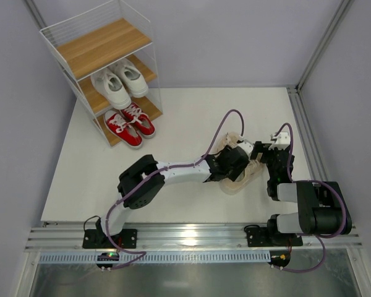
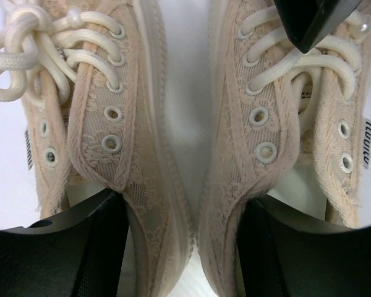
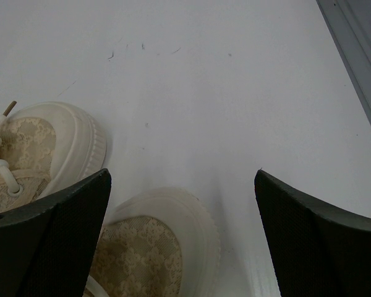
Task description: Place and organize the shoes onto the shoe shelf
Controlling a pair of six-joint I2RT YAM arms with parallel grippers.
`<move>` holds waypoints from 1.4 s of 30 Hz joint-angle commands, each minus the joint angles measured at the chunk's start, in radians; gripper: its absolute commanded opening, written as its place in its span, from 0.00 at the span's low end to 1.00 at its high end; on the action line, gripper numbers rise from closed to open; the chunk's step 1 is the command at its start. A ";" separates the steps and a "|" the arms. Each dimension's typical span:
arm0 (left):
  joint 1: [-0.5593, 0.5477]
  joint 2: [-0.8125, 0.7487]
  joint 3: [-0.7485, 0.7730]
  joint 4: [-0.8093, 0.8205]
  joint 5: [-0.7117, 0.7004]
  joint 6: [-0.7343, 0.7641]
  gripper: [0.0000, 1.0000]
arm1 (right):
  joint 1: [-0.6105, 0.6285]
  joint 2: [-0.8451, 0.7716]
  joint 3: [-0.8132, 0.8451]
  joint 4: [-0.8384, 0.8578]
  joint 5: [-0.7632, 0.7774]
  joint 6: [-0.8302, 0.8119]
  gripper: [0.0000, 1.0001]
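The pair of beige lace-fabric sneakers with thick cream soles (image 1: 237,184) lies on the white table (image 1: 191,117), right of centre and well apart from the three-tier wooden shoe shelf in its white wire frame (image 1: 102,46). The shelf's top board is bare. The all-white sneakers (image 1: 119,83) fill the middle board and the red canvas sneakers (image 1: 130,125) the bottom one.

The left gripper (image 2: 182,210) is released, with one finger down inside each shoe, straddling both inner walls. Table shows between the shoes, so nothing is pinched yet. The right gripper (image 3: 182,176) is spread and empty at the toes.

The soft lace collars may fold under a squeeze, letting one shoe slip or hang crooked in the lift. A dark wedge (image 2: 315,18), probably the right gripper's finger, hangs over the right shoe's laces, near enough to collide.

The overhead view hides most of the pair under the arm. Only the left wrist view shows the finger placement.
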 commanded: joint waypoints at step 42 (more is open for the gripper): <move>0.052 -0.207 -0.250 -0.528 -0.617 -0.990 0.40 | -0.002 0.002 0.021 0.081 -0.009 -0.005 0.97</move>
